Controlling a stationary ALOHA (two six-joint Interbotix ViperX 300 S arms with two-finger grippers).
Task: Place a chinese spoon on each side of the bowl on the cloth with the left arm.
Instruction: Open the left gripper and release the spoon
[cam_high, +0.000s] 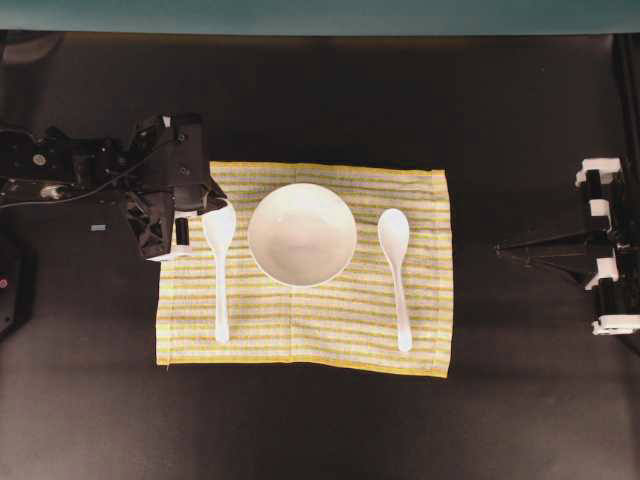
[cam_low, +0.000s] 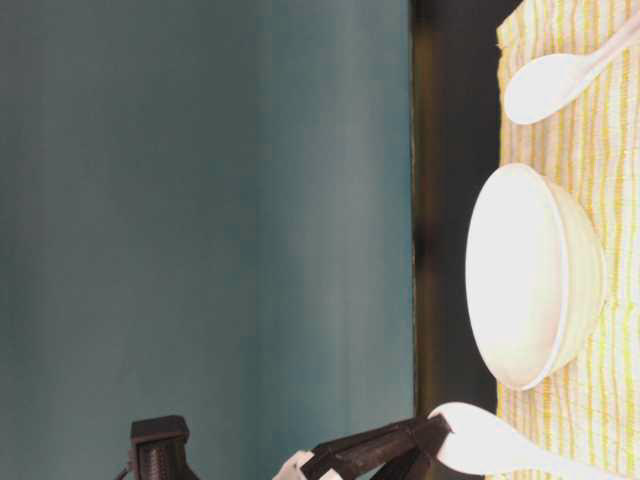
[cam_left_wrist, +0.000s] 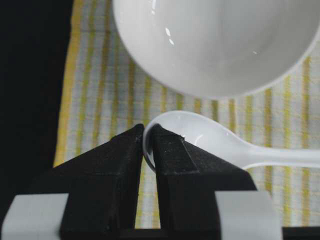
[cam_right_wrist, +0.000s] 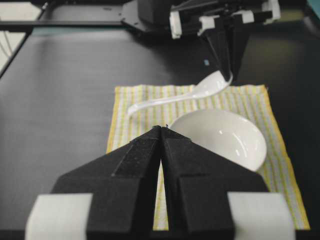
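1. The glossy round white bowl (cam_high: 302, 234) sits mid-cloth (cam_high: 320, 340), a rectangular weave of thin yellow, white and grey stripes on the matte black bench (cam_high: 320, 420).
2. The left hand (cam_left_wrist: 148, 137) pinches the rim of the left spoon (cam_high: 219, 262), whose scoop end is tilted up.
3. A second smooth white spoon (cam_high: 396, 270) lies flat on the bowl's other side.
4. The right hand (cam_right_wrist: 163, 129) rests closed and empty, well apart from the cloth.

Left claw (cam_right_wrist: 226, 62) pinching raised spoon (cam_right_wrist: 175, 100)
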